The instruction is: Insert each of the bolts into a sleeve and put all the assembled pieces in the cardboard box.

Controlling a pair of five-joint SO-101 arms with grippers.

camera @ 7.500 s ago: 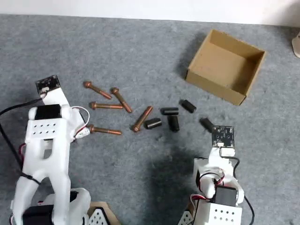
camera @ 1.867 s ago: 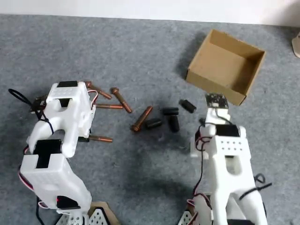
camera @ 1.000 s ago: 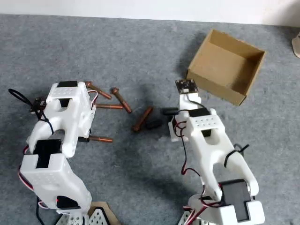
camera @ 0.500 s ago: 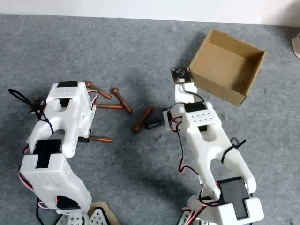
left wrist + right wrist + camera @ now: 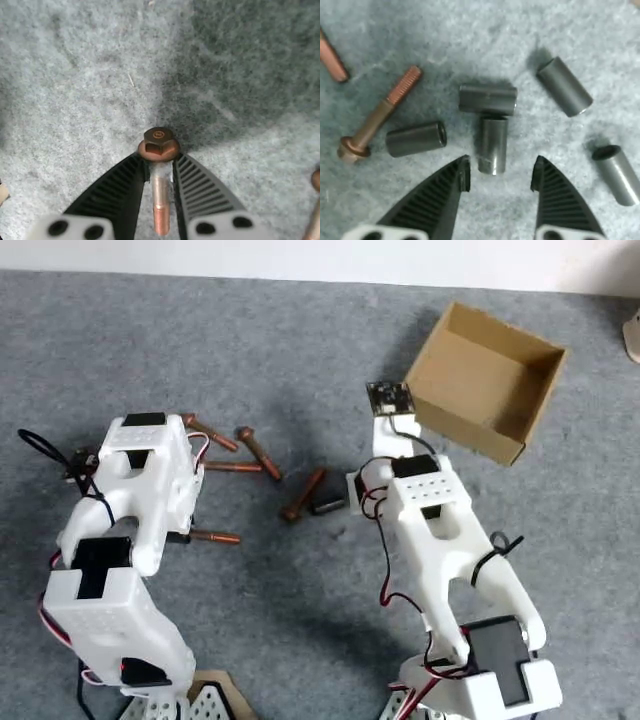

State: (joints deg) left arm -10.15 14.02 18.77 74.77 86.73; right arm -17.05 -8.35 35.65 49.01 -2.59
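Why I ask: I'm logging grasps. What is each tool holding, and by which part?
The left tool grips a copper bolt by its shank, just behind the head. The right tool is open and holds nothing.

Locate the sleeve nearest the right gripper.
Right wrist view: the sleeve lies just ahead of the open right gripper, in line with its gap, far end by a crosswise sleeve.

White arms [image 5: 135,505], blk ribbed pincers [image 5: 500,172], red/blk cables [image 5: 384,560].
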